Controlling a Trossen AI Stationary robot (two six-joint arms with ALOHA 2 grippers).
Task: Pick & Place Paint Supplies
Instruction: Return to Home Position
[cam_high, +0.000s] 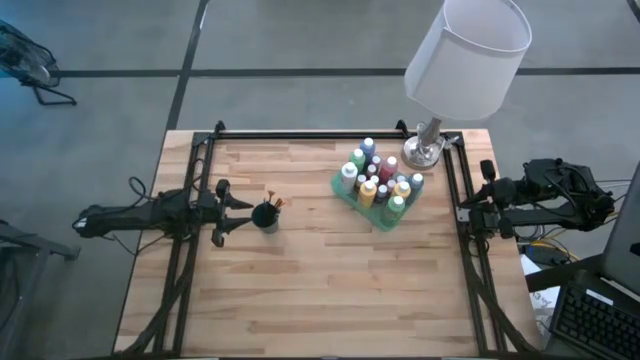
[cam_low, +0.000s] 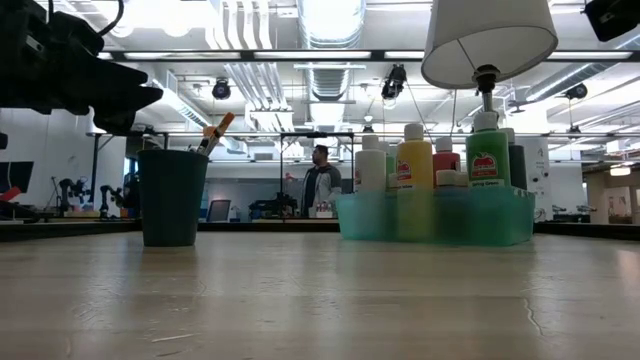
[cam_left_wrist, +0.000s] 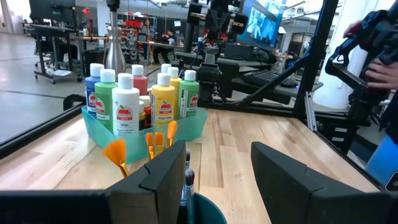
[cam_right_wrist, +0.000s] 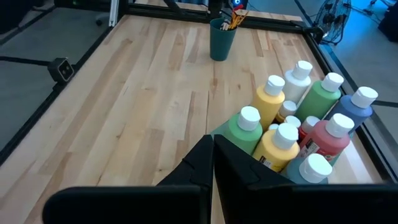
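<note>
Several paint bottles (cam_high: 378, 180) with white caps stand upright in a translucent green tray (cam_high: 388, 221) at the table's far right; they also show in the right wrist view (cam_right_wrist: 292, 124). Thin brushes (cam_left_wrist: 155, 142) stick bristles-up out of a dark green cup (cam_high: 265, 216) left of centre. My left gripper (cam_high: 240, 212) is open and level at the left edge, and the cup (cam_left_wrist: 205, 213) stands just beyond its fingertips. My right gripper (cam_right_wrist: 213, 163) is shut, raised at the table's right edge and slanting down toward the tray.
A lamp with a white shade (cam_high: 465, 55) and a metal base (cam_high: 425, 150) stands at the far right corner behind the tray. Black frame rails (cam_high: 190, 250) run along the table's left, far and right edges. A person (cam_low: 320, 185) stands in the room beyond.
</note>
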